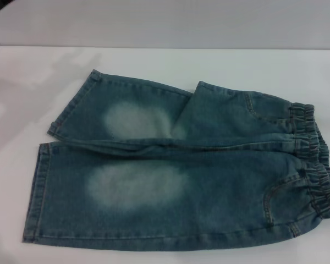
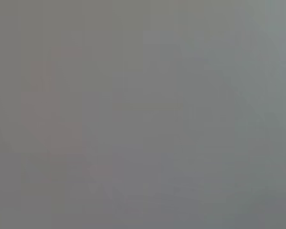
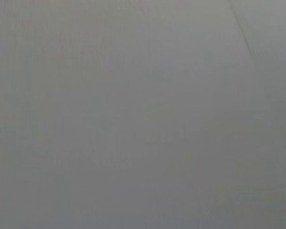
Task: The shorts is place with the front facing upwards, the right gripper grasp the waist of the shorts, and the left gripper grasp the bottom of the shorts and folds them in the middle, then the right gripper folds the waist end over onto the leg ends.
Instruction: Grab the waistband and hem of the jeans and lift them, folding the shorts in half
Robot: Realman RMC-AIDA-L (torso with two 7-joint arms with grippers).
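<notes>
The trousers (image 1: 176, 181) are lying flat and unfolded on the white bench (image 1: 220, 66), front facing up, with a pale faded oval showing on each leg. The waist of the trousers (image 1: 313, 159), a ruffled elastic band, is sitting toward the robot's right, while the bottom of the trousers (image 1: 41, 187), two straight stitched hems, is pointing to its left. The far leg is lying alongside the near one, the hems close together. Neither claw is appearing in the head view, and both wrist views are giving only a plain grey blur, so whether either claw is open or closed cannot be told.
</notes>
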